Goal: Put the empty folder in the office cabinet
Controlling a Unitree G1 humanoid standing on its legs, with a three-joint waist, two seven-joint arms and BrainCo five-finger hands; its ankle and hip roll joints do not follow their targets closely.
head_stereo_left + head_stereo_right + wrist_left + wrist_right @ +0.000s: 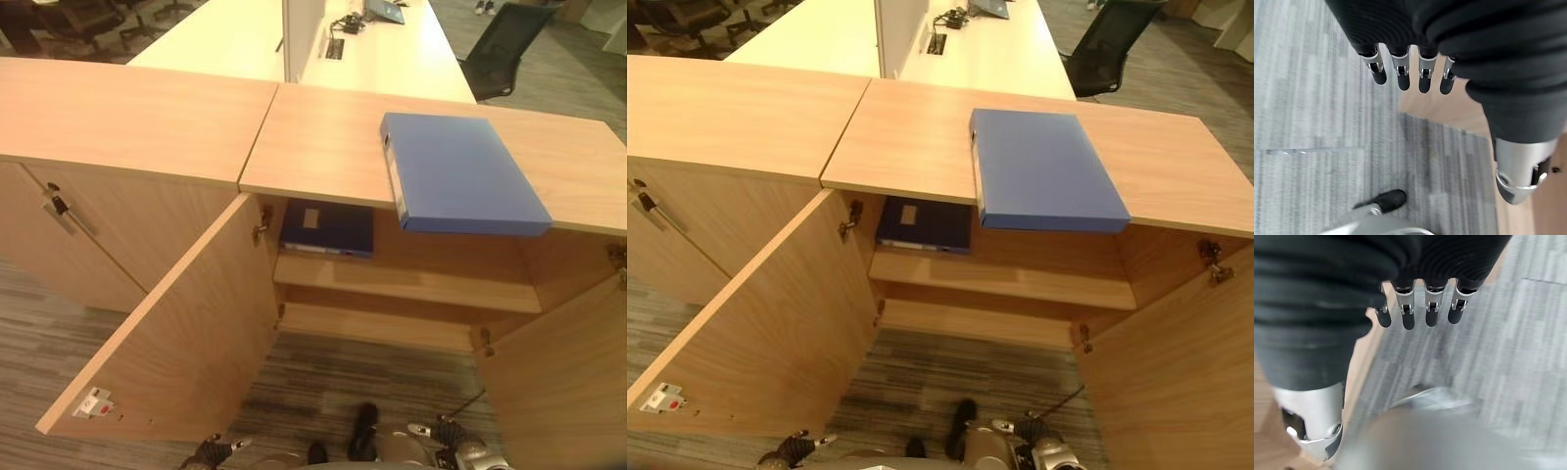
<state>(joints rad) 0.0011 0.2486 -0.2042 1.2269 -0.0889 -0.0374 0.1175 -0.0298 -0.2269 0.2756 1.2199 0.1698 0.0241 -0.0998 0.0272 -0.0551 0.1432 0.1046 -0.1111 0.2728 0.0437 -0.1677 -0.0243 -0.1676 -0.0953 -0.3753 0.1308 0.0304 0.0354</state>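
The left hand (1410,73) hangs low over the grey carpet (1312,122), fingers straight and relaxed, holding nothing; it also shows at the bottom edge of the head view, left of centre. The right hand (1420,308) hangs likewise, fingers straight and empty, at the bottom edge to the right. Both are well apart from the cabinet top.

Ahead, the office cabinet (323,147) stands with both doors swung out. The left door (167,333) angles toward the robot, and the right door (568,372) is cut off by the picture's right edge. Between them lies open carpet and the open front of the cabinet. Inside, a shelf (411,284) runs across, with a dark blue binder (328,230) lying on its left end, partly hidden under the cabinet top. The rest of the shelf is bare, and a lower board shows beneath it.

The blue folder (465,171) lies flat on the cabinet top near the right end, its near corner overhanging the front edge above the opening.

Farther off, a white desk (392,59) extends away with a black office chair (505,49) at its right side.
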